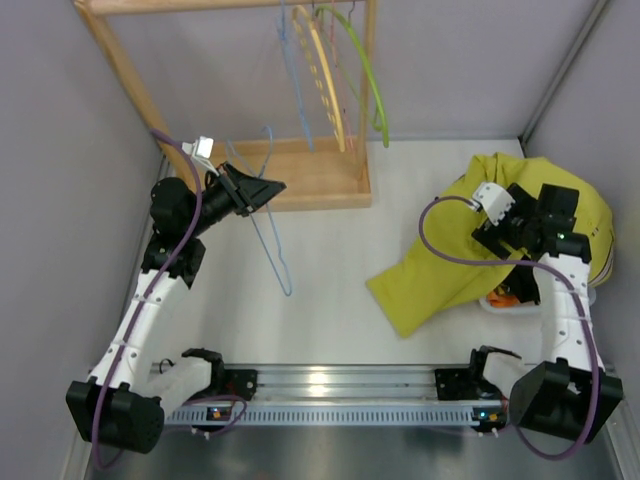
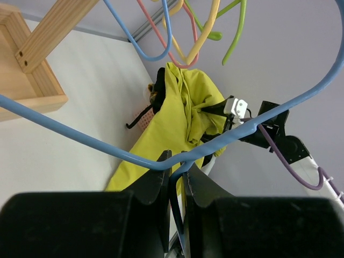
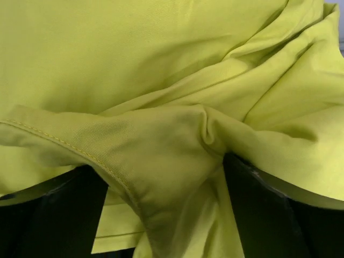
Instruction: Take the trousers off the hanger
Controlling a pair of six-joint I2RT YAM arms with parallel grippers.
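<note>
While the left pincer (image 2: 178, 185) is pressed together on the hanger (image 2: 80, 133), with the thin light-blue wire passing between its two dark fingers (image 2: 153, 185) where both shoulders of the wire meet, the trousers (image 1: 440, 270) lie well apart from it, on the right side of the worktop (image 1: 330, 260). Seen from above, the hanger is held over the left half of the worktop, just beside the base of the wooden rack (image 1: 320, 175). One of its shoulders points toward the rack and the other reaches toward the near edge. On the rack hang other hangers (image 1: 325, 80), yellow, green, pink and blue. The trousers make a soft mustard-yellow heap at the far right, and one long part of them stretches flat toward the middle of the worktop and the near edge. The right pincer (image 3: 166, 215) is directly at this heap, on its upper part, and the right arm (image 1: 565, 310) crosses over the near side of the cloth. In the right wrist view its two fingers stand spread wide, one at each lower corner, and a thick fold (image 3: 161, 145) of the trousers with a stitched hem lies in the gap between them. The cloth fills nearly all of that view; the pincer is close upon the trousers but does not pinch them.
</note>
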